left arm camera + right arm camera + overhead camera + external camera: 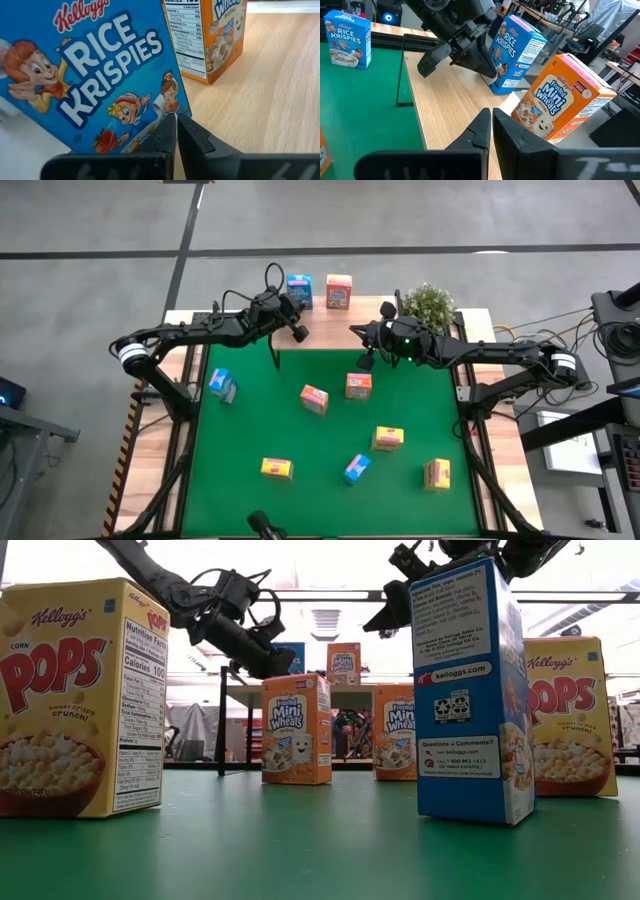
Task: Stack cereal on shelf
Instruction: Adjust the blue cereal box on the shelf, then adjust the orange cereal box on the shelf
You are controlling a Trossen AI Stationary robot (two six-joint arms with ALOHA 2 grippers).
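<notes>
Two cereal boxes stand upright on the light-wood shelf [372, 308]: a blue Rice Krispies box [298, 288] and an orange-red Mini-Wheats box [339, 291] beside it. My left gripper [176, 120] is shut. It points at the blue box's lower corner [172, 107] and also shows in the right wrist view [491, 75]. My right gripper [490, 116] is shut too. It hovers over the shelf's near edge, short of the orange-red box [560, 97], and touches nothing. Several more boxes stand or lie on the green mat [330, 510]. My left gripper's shut fingertips [170, 125] stand right at the blue box's lower front corner [496, 79], slanting down from the table's left and near side. I cannot tell whether they touch it. The box stands upright on the shelf board.
On the mat are a blue box [222, 385], two orange-red boxes [314, 398] [358, 385], yellow boxes [388, 438] [277, 468] [437, 473] and another blue one [357, 468]. A potted plant [430, 302] stands at the shelf's right end. Bare board lies between the plant and the orange-red box.
</notes>
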